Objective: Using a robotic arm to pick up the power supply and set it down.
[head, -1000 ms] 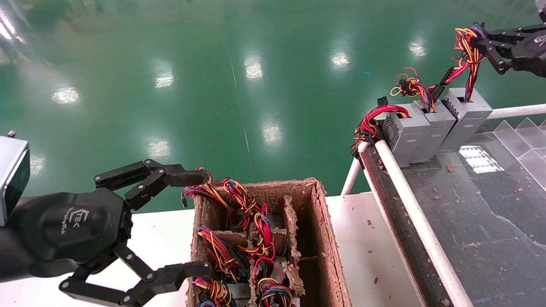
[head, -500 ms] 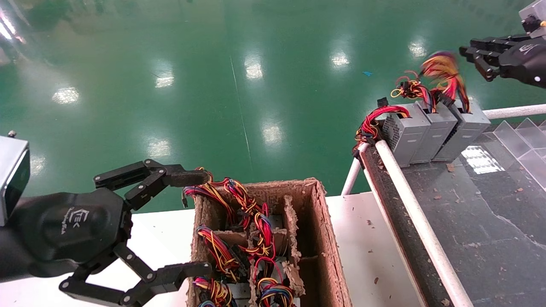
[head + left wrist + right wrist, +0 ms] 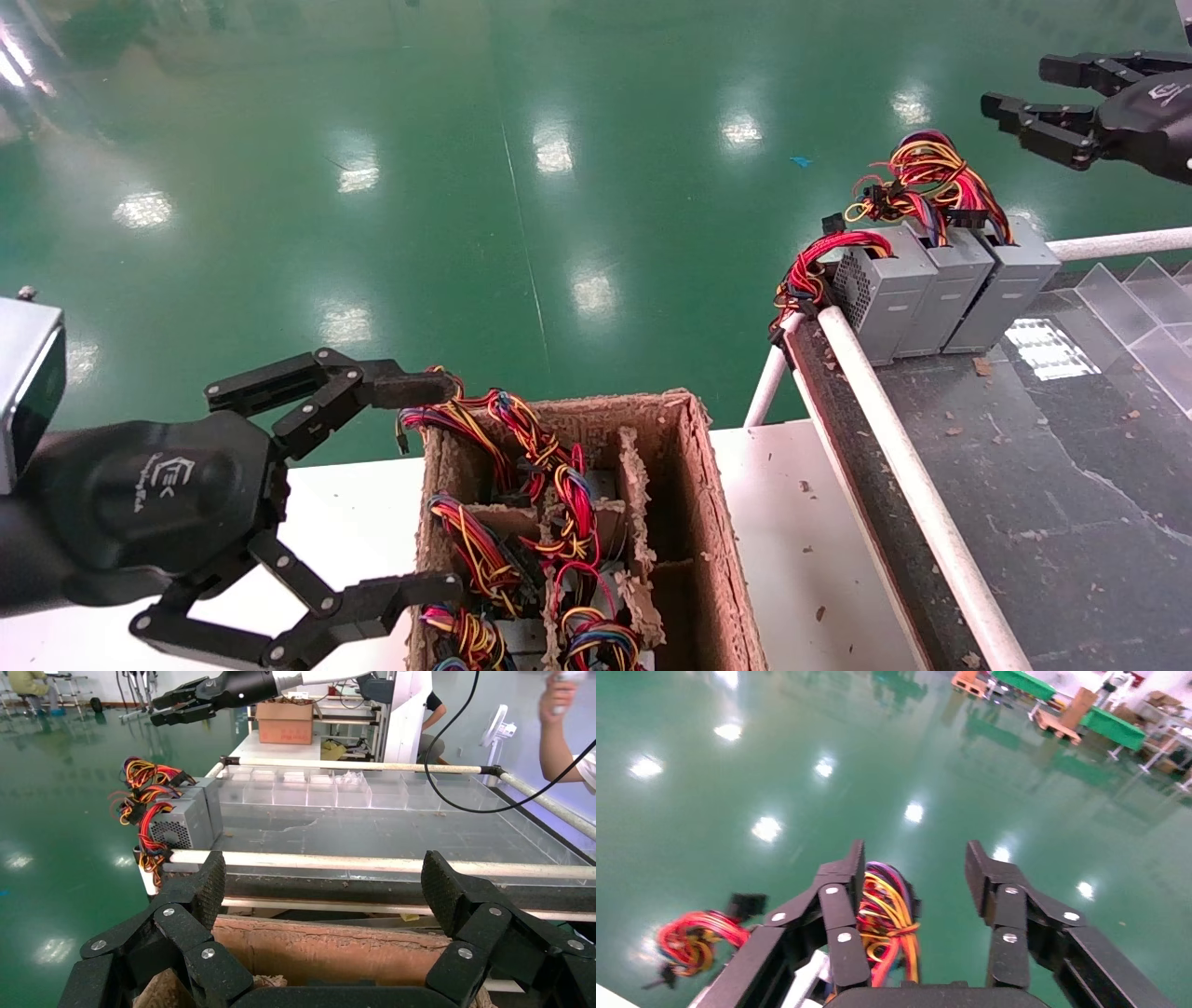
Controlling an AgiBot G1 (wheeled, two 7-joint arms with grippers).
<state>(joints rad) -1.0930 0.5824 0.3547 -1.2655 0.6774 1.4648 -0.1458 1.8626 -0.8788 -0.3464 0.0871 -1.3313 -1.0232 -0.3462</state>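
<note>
Since a second ago your right gripper (image 3: 1024, 98) has let go of the wire bundle; its jaws now hang spread above the power supply (image 3: 1006, 284). You have three grey boxes in a row at the dark tabletop's (image 3: 1071, 485) far corner; the power supply is the rightmost, touching its neighbour. Your left gripper (image 3: 424, 485) sits parked, jaws spread, beside a cardboard box (image 3: 717, 559).

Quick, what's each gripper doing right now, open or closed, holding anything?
Left gripper: open, empty, by the cardboard box.
Right gripper: open, empty, above the power supply.
</note>
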